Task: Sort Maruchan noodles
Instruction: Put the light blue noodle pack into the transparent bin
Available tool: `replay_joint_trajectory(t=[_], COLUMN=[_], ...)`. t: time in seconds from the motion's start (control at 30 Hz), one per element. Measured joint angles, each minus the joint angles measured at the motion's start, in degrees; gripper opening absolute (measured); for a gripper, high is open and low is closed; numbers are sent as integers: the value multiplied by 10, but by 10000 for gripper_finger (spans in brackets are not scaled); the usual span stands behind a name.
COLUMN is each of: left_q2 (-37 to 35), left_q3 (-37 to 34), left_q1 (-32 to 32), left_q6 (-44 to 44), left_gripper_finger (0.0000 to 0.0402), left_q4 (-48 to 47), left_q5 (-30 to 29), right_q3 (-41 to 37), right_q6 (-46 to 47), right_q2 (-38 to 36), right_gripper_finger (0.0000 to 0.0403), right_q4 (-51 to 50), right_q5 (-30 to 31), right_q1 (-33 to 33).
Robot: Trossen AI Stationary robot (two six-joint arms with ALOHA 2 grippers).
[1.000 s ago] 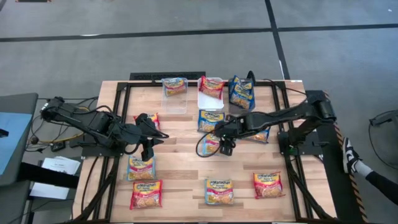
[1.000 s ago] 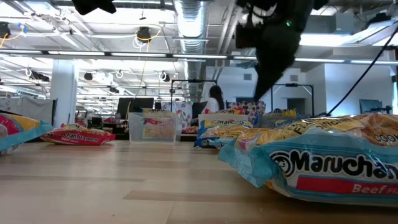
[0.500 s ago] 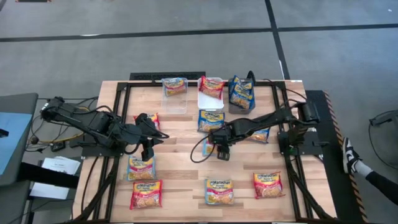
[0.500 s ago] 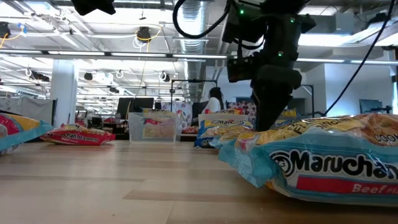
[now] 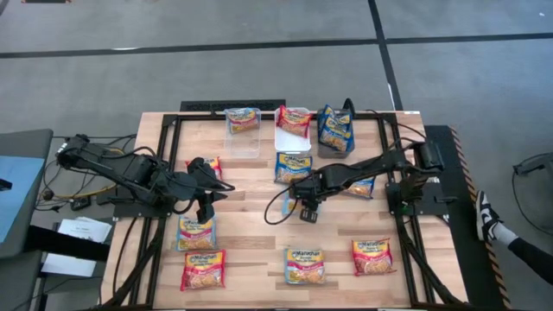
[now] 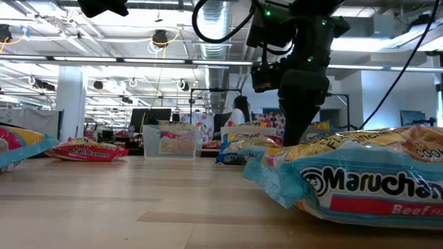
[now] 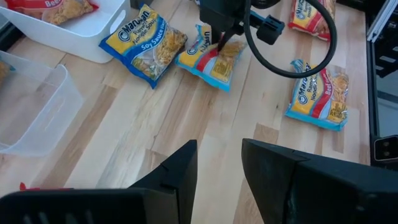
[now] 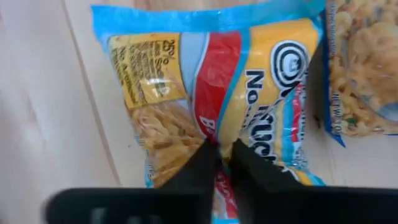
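Observation:
Several Maruchan noodle packets lie flat on the wooden table [image 5: 251, 225]. My right gripper [image 5: 308, 212] is down on a blue packet with a red band [image 5: 288, 204] at the table's middle, fingers nearly together; the packet fills the right wrist view [image 8: 205, 81] and also shows in the left wrist view [image 7: 211, 59]. My left gripper [image 5: 206, 210] is open and empty [image 7: 219, 168] above bare wood left of centre, near an orange-blue packet [image 5: 196, 231]. A yellow-blue soy packet [image 5: 294, 166] lies just beyond the blue one. My right gripper meets the blue packet at its middle, on the red band [image 8: 219, 134], with the wrapper between its two fingertips [image 8: 205, 158]. The fingers come from above, pointing down. The packet lies flat on the table.
At the far edge stand a clear bin [image 5: 244, 130], a white bin [image 5: 292, 131] and a dark bin [image 5: 335, 128], each with a packet inside. More packets lie near the front edge: red [image 5: 203, 269], blue [image 5: 304, 265], red [image 5: 371, 257]. A black frame borders the table.
My right gripper has come down from above and a little toward the table's left and near edges, onto the blue packet at the middle. The packet has stayed flat on the table.

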Motion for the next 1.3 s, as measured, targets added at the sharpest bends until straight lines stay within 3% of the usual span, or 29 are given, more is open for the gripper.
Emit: replay_joint_trajectory(t=[0.1, 0.43, 0.73, 0.93, 1.3], left_q2=[0, 0, 0, 0, 0], left_q3=[0, 0, 0, 0, 0], left_q1=[0, 11, 76, 143, 282], left_q6=[-1, -36, -98, -109, 13], left_gripper_finger=[112, 112, 112, 112, 122], left_q4=[0, 0, 1, 1, 7], left_q5=[0, 0, 8, 45, 190], right_q3=[0, 37, 112, 162, 211], right_q6=[4, -10, -86, -175, -296], right_q2=[0, -23, -38, -39, -40], right_gripper_finger=[11, 4, 3, 3, 3], right_q4=[0, -22, -15, -6, 3], right_q5=[-1, -6, 48, 83, 105], right_q1=[2, 28, 51, 46, -23])
